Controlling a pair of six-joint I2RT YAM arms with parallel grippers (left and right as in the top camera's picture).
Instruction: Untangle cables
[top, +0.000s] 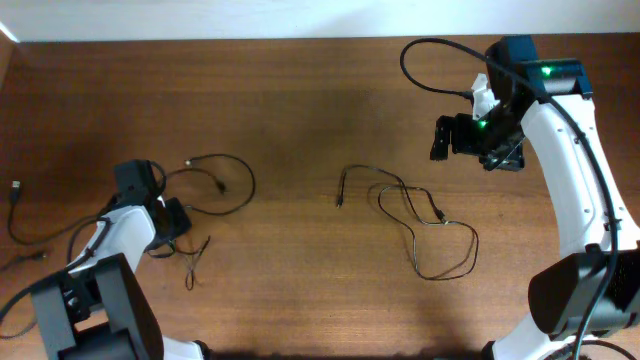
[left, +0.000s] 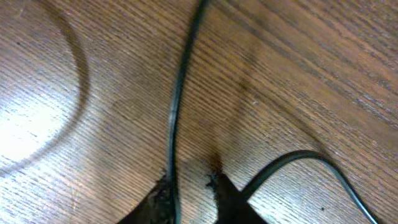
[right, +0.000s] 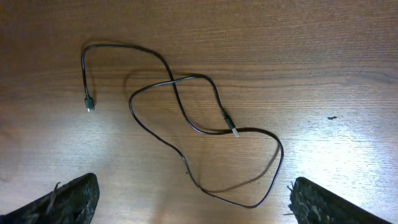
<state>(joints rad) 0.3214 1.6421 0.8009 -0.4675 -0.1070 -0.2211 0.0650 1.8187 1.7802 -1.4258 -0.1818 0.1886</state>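
Three cables (top: 425, 225), the two on the left close together, one seemingly at table's (top: 300, 100) left edge

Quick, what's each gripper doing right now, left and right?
Left gripper: fingers nearly together around a thin cable; grip cannot be told.
Right gripper: open, holding nothing.

A robotics lab set-up: a bare wood-grain table (top: 300, 100) with a white-and-black left arm (top: 110, 225) at 8 o'clock and right arm (top: 575, 160) at 3 o'clock.
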